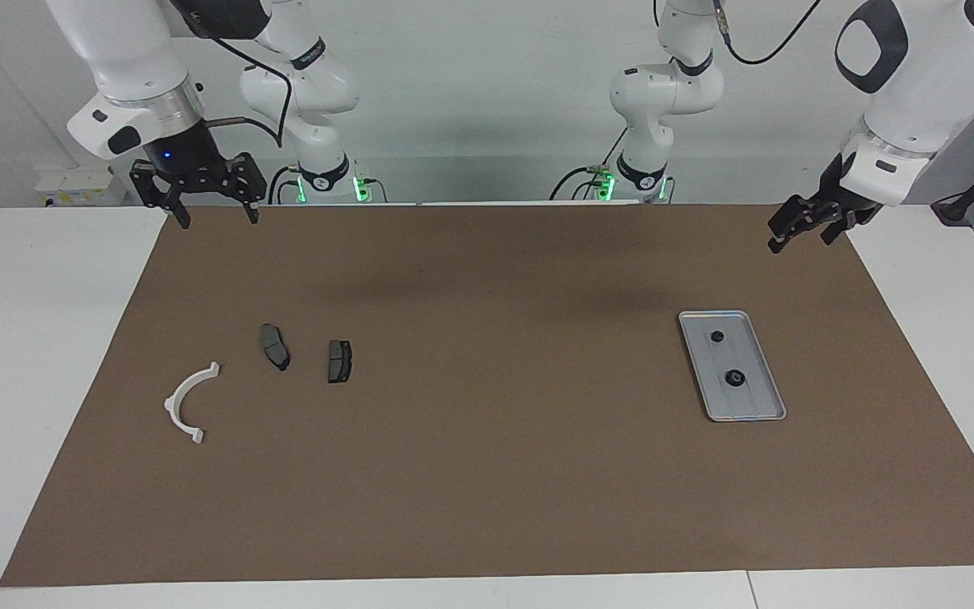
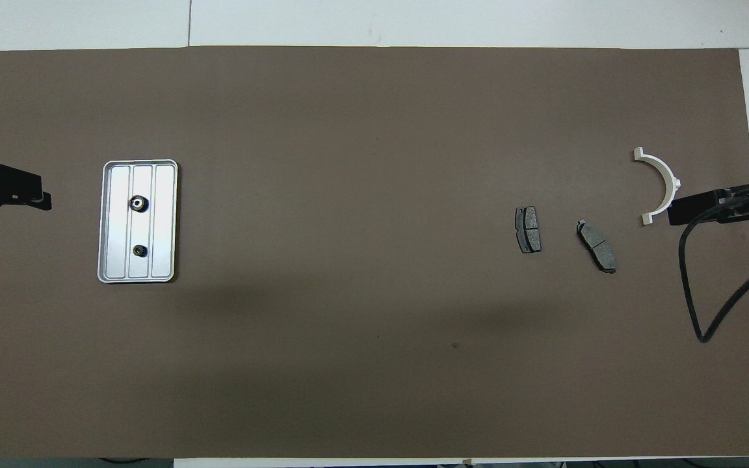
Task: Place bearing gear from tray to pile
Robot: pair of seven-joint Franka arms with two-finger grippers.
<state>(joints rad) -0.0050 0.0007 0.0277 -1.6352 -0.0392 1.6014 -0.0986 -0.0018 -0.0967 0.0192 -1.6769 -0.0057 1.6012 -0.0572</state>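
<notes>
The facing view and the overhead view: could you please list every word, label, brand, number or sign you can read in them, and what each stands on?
No text can be read in either view.
Band on the right arm's joint: light lettering, too small to read.
Tray, two gears, brake pads, white bracket, brown mat: no markings visible.

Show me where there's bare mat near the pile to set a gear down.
Widest bare brown mat lies between the rectangular dark grey brake pad and the ridged silver metal tray. Tighter: the gaps between that pad, the curved dark grey brake pad and the white semicircular plastic bracket.
</notes>
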